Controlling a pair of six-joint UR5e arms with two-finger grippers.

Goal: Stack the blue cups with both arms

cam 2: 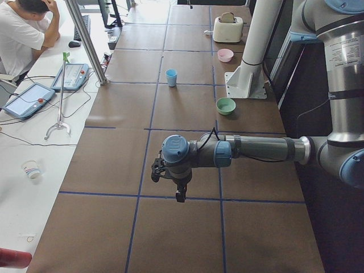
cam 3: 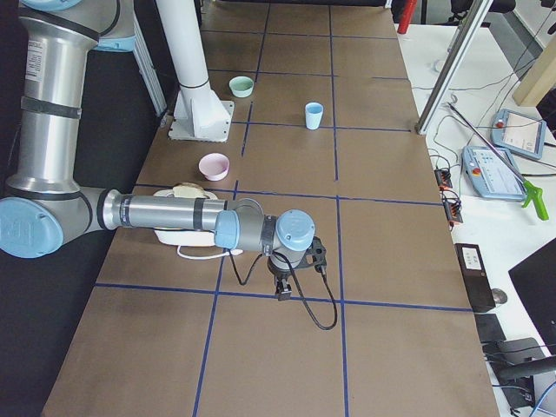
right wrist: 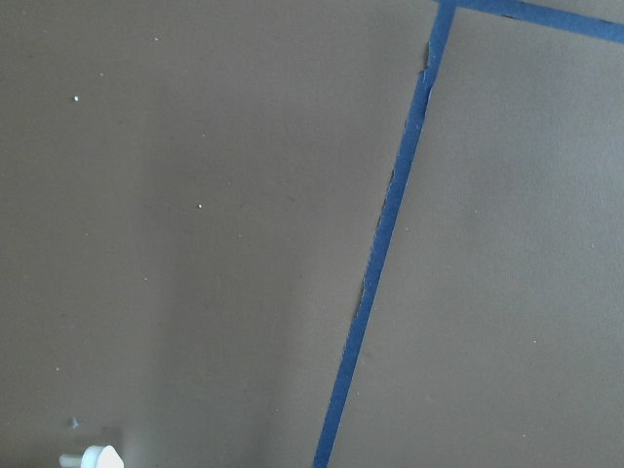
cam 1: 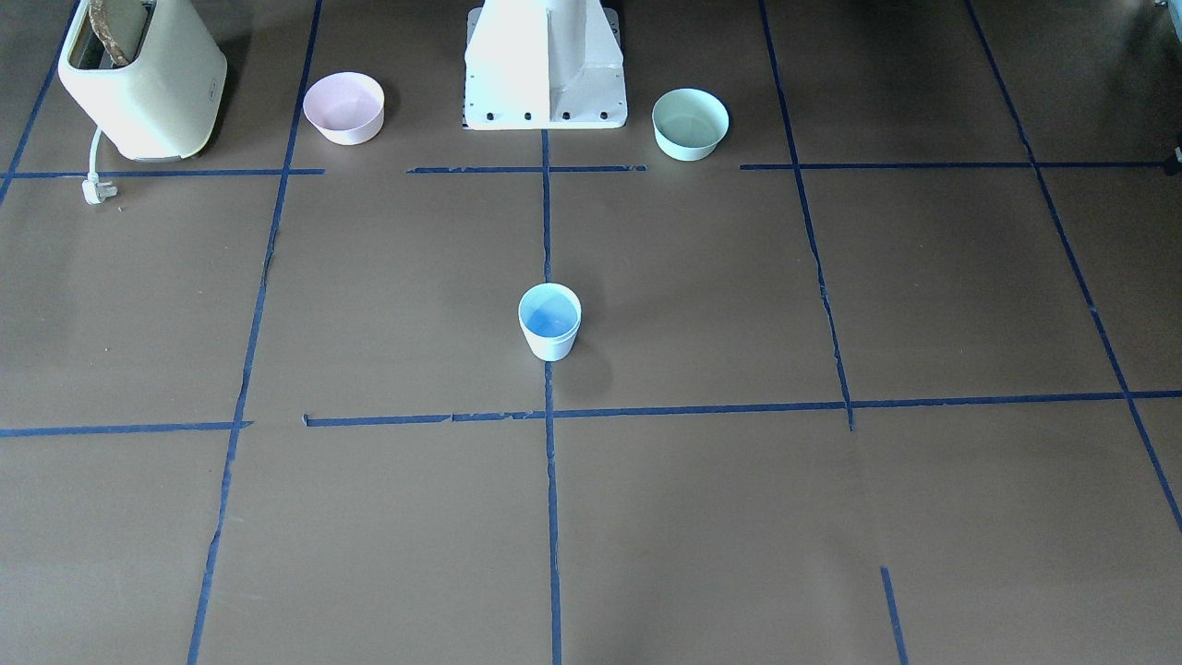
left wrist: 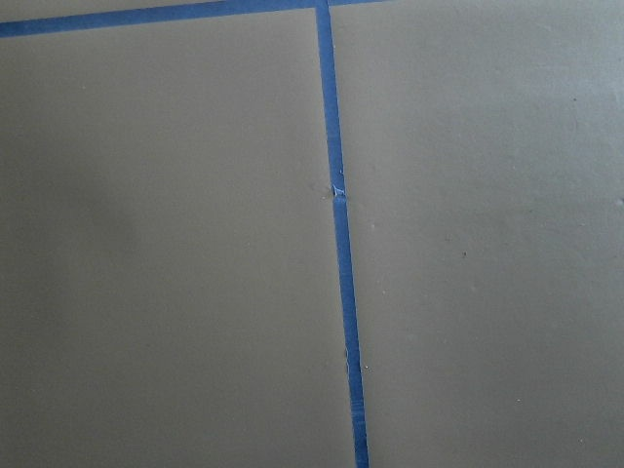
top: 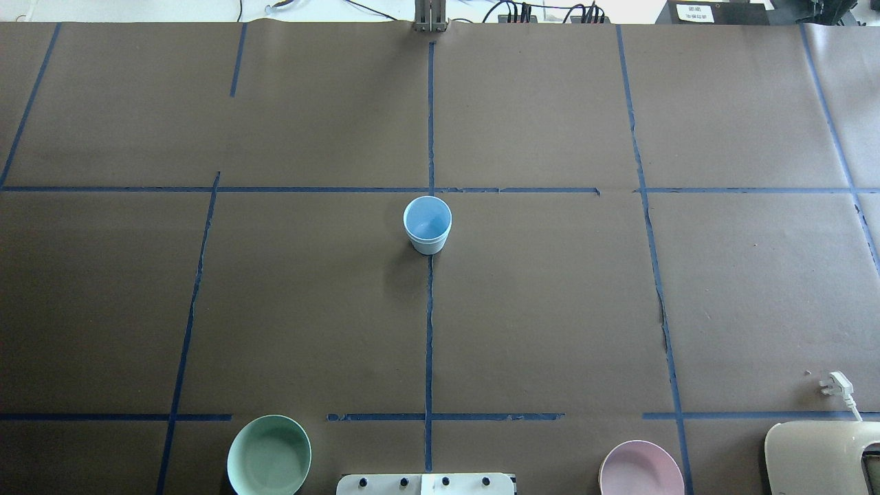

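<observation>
One pale blue cup (cam 1: 549,321) stands upright on the centre tape line of the table; it also shows in the overhead view (top: 427,225) and in both side views (cam 2: 171,77) (cam 3: 314,115). I see only this one cup shape and cannot tell whether a second cup is nested inside it. My left gripper (cam 2: 180,196) shows only in the left side view, far from the cup near the table's end, pointing down. My right gripper (cam 3: 282,291) shows only in the right side view, near the other end. I cannot tell whether either is open or shut.
A pink bowl (cam 1: 343,106) and a mint-green bowl (cam 1: 690,122) flank the white pedestal (cam 1: 545,74). A cream toaster (cam 1: 138,83) with its white plug (cam 1: 97,190) stands beyond the pink bowl. An operator (cam 2: 23,34) sits past the table's far side.
</observation>
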